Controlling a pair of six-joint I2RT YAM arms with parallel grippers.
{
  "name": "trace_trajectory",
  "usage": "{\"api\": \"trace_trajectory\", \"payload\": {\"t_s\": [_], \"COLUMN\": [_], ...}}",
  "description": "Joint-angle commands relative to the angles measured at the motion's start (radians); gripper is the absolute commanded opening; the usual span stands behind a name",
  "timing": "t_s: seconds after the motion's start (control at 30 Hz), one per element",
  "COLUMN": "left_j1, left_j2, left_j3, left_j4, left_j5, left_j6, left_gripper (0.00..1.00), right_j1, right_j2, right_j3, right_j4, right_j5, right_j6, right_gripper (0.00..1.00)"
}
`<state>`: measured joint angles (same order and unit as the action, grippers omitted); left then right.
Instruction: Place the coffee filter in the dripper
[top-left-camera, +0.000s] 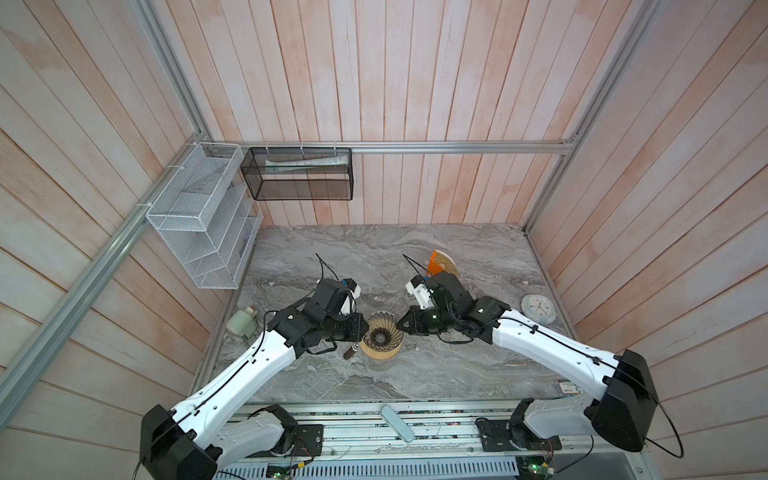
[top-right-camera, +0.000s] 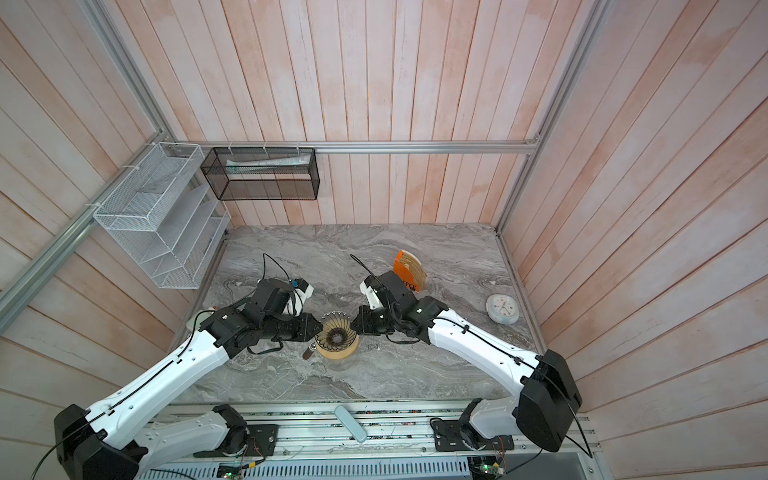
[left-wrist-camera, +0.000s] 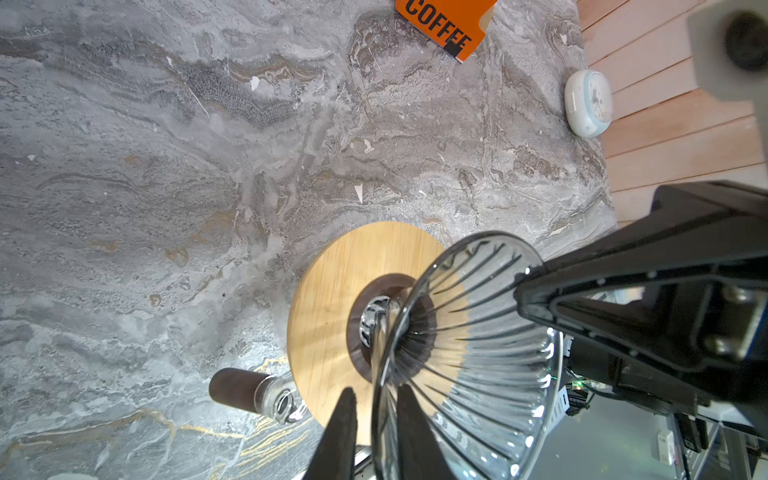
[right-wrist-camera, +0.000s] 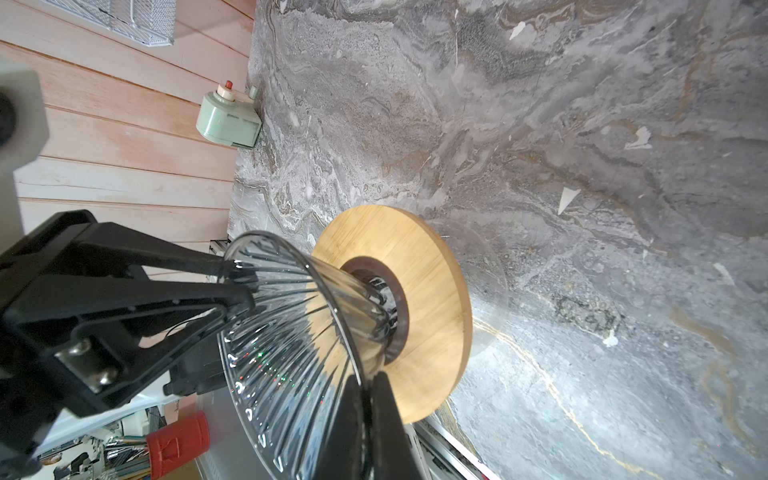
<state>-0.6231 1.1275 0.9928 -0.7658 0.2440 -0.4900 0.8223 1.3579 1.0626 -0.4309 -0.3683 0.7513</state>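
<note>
The smoky ribbed dripper (top-left-camera: 380, 332) (top-right-camera: 336, 332) sits in a pale wooden ring (top-left-camera: 380, 354) on a glass jug with a dark handle (top-left-camera: 350, 353). My right gripper (top-left-camera: 398, 325) (right-wrist-camera: 368, 376) is shut on the dripper (right-wrist-camera: 291, 332) at its right rim. My left gripper (top-left-camera: 365, 328) (left-wrist-camera: 376, 388) straddles the left rim of the dripper (left-wrist-camera: 478, 332), one finger inside and one outside, with a thin gap showing. The tan coffee filter (top-left-camera: 451, 264) (top-right-camera: 417, 268) leans in the orange COFFEE stand (top-left-camera: 436, 261) at the back right, away from both grippers.
A round white clock (top-left-camera: 539, 309) lies at the right edge, and a pale green device (top-left-camera: 242, 323) at the left edge. A white mesh rack (top-left-camera: 199, 216) hangs on the left wall and a black mesh basket (top-left-camera: 297, 174) on the back wall.
</note>
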Motion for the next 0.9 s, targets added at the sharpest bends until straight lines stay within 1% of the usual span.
{"api": "trace_trajectory", "payload": {"t_s": [0.0,0.07,0.2,0.33,0.4,0.47,0.57,0.67,0.73,0.87], "left_j1": [0.0,0.0,0.0,0.0,0.0,0.0,0.002,0.002,0.002,0.002], "left_j2": [0.0,-0.003,-0.007,-0.009,-0.009,-0.012,-0.015,-0.009,-0.004,0.004], "left_j3": [-0.002,-0.007,-0.014,-0.017,-0.016,-0.014,-0.012,-0.015,-0.013,-0.014], "left_j4": [0.02,0.022,0.02,0.018,0.017,0.015,0.017,0.022,0.024,0.027], "left_j5": [-0.017,-0.016,-0.018,-0.027,-0.032,-0.039,-0.038,-0.032,-0.028,-0.026], "left_j6": [0.008,0.008,0.004,0.005,0.005,0.005,0.005,0.007,0.008,0.01], "left_gripper": [0.21,0.2,0.2,0.2,0.2,0.2,0.2,0.18,0.17,0.13], "right_j1": [0.005,0.006,0.006,0.005,0.005,0.005,0.006,0.005,0.005,0.005], "right_j2": [0.015,0.012,0.009,0.012,0.013,0.014,0.017,0.029,0.038,0.048], "right_j3": [0.011,0.016,0.034,0.054,0.062,0.066,0.071,0.071,0.066,0.063], "right_j4": [-0.035,-0.036,-0.048,-0.058,-0.063,-0.063,-0.061,-0.06,-0.058,-0.057], "right_j5": [0.007,0.013,0.03,0.043,0.049,0.054,0.057,0.058,0.06,0.064], "right_j6": [-0.02,-0.021,-0.027,-0.038,-0.043,-0.046,-0.052,-0.06,-0.065,-0.069], "right_gripper": [0.09,0.2,0.29,0.33,0.33,0.3,0.16,0.03,0.0,0.0]}}
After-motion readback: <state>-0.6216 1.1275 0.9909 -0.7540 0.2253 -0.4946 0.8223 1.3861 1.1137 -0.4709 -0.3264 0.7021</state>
